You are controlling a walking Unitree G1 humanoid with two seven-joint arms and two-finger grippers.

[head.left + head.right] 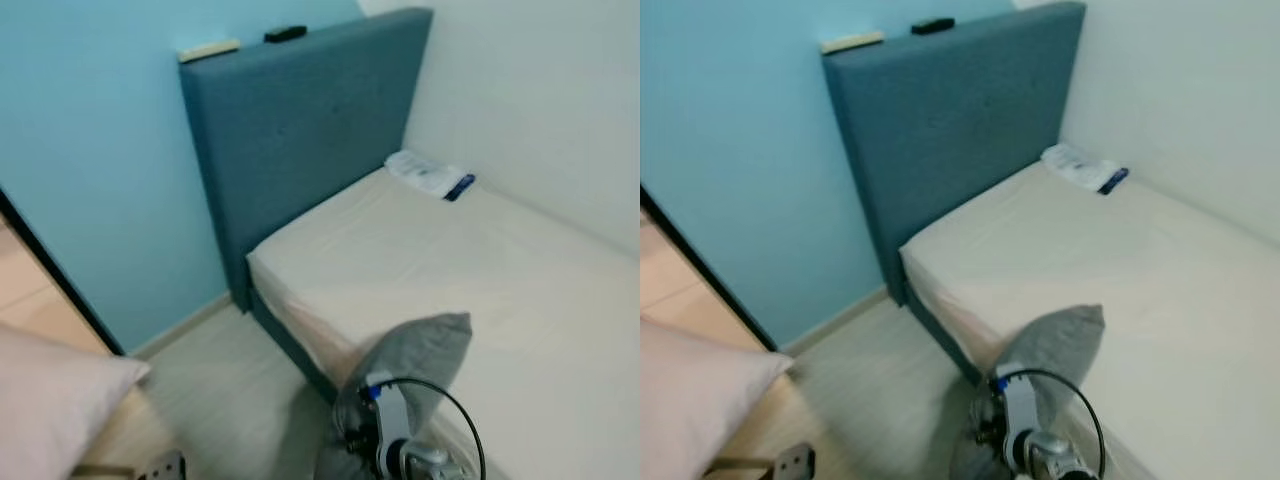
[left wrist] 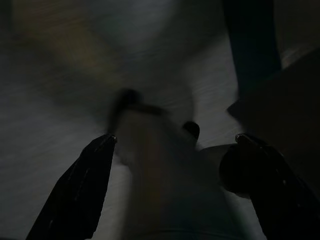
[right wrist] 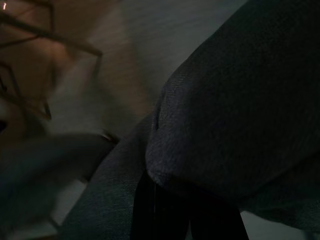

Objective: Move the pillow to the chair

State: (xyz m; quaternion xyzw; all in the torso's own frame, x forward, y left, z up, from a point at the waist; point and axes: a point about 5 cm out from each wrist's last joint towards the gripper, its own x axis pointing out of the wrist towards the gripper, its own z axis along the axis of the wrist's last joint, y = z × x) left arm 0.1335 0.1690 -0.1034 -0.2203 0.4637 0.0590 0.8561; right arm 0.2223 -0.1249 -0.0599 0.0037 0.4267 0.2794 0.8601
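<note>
right wrist view: grey pillow (image 3: 235,115) pinched between the two black fingers (image 3: 150,210) of the right gripper (image 3: 165,200), fabric bunched over the tips. head views: same pillow (image 1: 415,350) held up off the bed (image 1: 480,270), just beside the mattress corner, above the pale floor (image 1: 230,390). pick-up judged done – carry and placement on the chair not yet done. no chair clearly identified; thin dark frame lines (image 3: 45,45) in the right wrist view possibly chair parts, too blurred to tell.

right arm (image 1: 395,430) raised in front of the body, wrist low in the head views, black cable looping around it. left gripper (image 2: 172,150) hanging low over the floor – fingers (image 2: 80,185) spread wide apart, nothing between them. pale pink cushion (image 1: 50,400) at the lower left, well apart from the grey pillow. blue headboard (image 1: 300,130) against the wall, white cloth (image 1: 425,172) near the head of the bed.
</note>
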